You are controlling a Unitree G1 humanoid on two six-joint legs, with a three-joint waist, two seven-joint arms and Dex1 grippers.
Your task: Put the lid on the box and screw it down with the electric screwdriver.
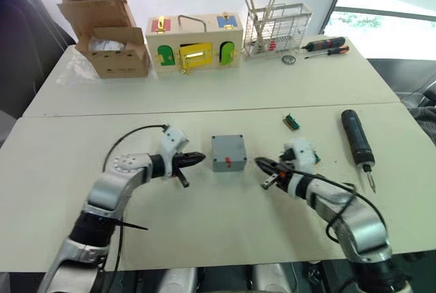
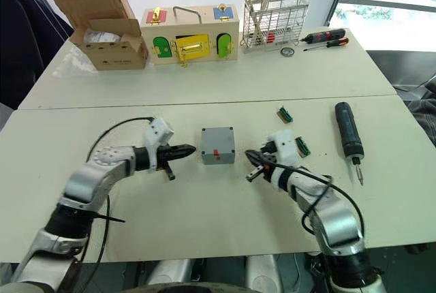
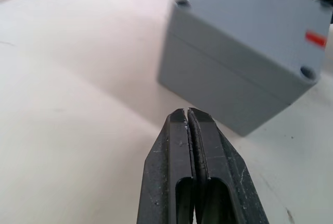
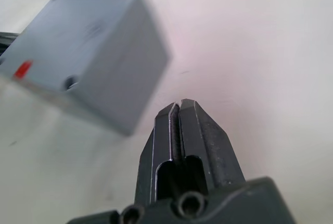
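Clenched empty, both: left gripper and right gripper flank the box mid-table, lid on. No readable writing, just a red mark. Wrist views reveal corner screw holes; electric screwdriver lies right.

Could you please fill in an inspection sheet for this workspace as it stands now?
Surface: two white tables pushed together.
Job's things: grey box between the grippers, lid seated on it; electric screwdriver lies to the robot's right.
Clutter: cardboard box, wooden latch box, wire basket, two hand screwdrivers, small green parts.
Grippers: left gripper and right gripper both shut, empty, flanking the box.
Cables: black cable looping over the left arm.
Surroundings: window behind.
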